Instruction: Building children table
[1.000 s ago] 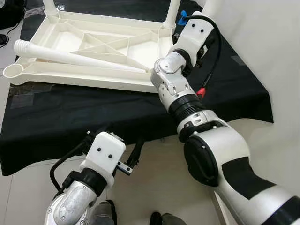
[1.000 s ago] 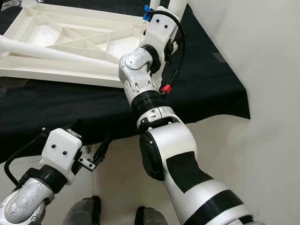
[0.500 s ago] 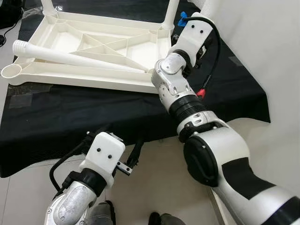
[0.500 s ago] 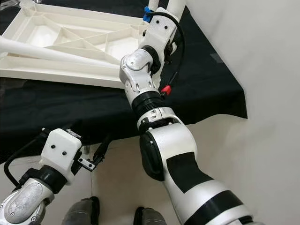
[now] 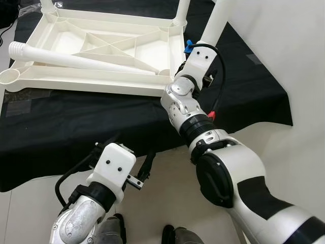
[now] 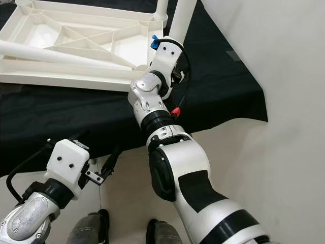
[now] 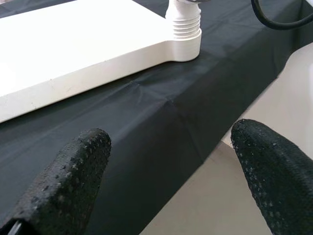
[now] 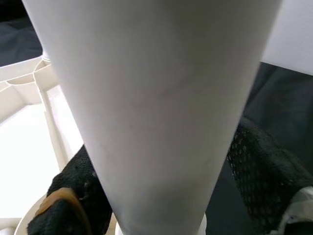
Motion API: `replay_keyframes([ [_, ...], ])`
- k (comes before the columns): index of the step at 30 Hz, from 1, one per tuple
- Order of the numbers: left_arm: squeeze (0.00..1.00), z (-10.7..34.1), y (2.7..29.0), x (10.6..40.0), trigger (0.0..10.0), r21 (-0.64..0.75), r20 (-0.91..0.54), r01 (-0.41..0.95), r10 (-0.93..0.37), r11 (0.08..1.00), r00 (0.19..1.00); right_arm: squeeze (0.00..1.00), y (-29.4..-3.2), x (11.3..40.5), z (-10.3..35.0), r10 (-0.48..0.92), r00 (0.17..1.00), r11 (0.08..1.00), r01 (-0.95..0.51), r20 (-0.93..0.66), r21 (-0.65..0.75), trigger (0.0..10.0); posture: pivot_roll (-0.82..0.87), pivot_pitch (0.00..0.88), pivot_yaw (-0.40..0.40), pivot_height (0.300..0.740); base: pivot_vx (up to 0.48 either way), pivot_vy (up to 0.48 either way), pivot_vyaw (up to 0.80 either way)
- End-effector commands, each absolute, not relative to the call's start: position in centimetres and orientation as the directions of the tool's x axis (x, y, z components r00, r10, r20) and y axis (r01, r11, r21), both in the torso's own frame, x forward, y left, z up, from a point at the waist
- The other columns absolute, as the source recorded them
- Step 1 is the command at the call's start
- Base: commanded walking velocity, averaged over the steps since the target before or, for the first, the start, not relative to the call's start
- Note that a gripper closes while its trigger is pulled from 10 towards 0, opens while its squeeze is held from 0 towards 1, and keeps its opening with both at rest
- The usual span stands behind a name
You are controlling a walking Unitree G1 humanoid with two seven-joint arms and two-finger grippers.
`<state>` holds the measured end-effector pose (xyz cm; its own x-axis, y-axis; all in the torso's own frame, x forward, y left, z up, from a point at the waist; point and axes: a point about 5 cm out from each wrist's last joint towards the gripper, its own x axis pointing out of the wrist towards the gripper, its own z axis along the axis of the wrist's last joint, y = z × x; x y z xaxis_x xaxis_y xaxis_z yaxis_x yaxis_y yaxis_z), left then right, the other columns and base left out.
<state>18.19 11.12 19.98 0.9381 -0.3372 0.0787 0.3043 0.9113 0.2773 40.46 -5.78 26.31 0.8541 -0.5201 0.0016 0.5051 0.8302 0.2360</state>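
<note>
A white children's tabletop (image 5: 101, 84) lies upside down on a black-covered bench (image 5: 76, 127). At its near right corner a white leg (image 5: 218, 15) stands nearly upright, its ribbed end (image 7: 185, 24) sitting in the corner socket. My right gripper (image 8: 161, 191) is shut on this leg, black fingers (image 8: 264, 171) pressing both sides; in the eye views its wrist (image 5: 199, 53) hides them. A loose leg (image 5: 76, 61) lies across the tabletop's ribs. My left gripper (image 7: 171, 139) hangs open and empty below the bench's front edge.
Two more legs stand upright in the far corners (image 5: 183, 10) (image 5: 48, 5). The near left socket (image 5: 9, 76) holds nothing. A white wall (image 5: 284, 46) rises close on the right. Pale floor (image 5: 167, 193) and my feet (image 5: 114, 229) lie under the bench edge.
My right gripper has come down and nearer with the leg, toward the tabletop's near right corner. The camera has shifted slightly. The left arm has not moved.
</note>
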Motion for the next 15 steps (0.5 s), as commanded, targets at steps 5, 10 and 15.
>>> replay_keyframes([
  [5,0.00,19.7,11.1,18.3,10.0,0.284,0.069,0.304,-0.335,0.909,0.940,1.00,-5.3,40.5,26.5,-0.458,0.889,0.865,0.436,0.033,0.250,10.0,0.11,0.223,-0.107,0.740,0.000,0.000,0.00],
  [10,0.00,19.7,11.1,18.3,10.0,0.284,0.071,0.306,-0.338,0.909,0.938,0.00,-4.9,40.5,26.5,-0.431,0.901,0.878,0.406,0.048,0.254,10.0,0.10,0.220,-0.103,0.740,0.000,0.000,0.00],
  [15,0.00,19.8,11.1,18.4,10.0,0.285,0.077,0.304,-0.338,0.909,0.938,0.00,-4.4,40.4,26.4,-0.386,0.921,0.894,0.359,0.055,0.267,10.0,0.10,0.220,-0.104,0.740,0.000,0.000,0.00],
])
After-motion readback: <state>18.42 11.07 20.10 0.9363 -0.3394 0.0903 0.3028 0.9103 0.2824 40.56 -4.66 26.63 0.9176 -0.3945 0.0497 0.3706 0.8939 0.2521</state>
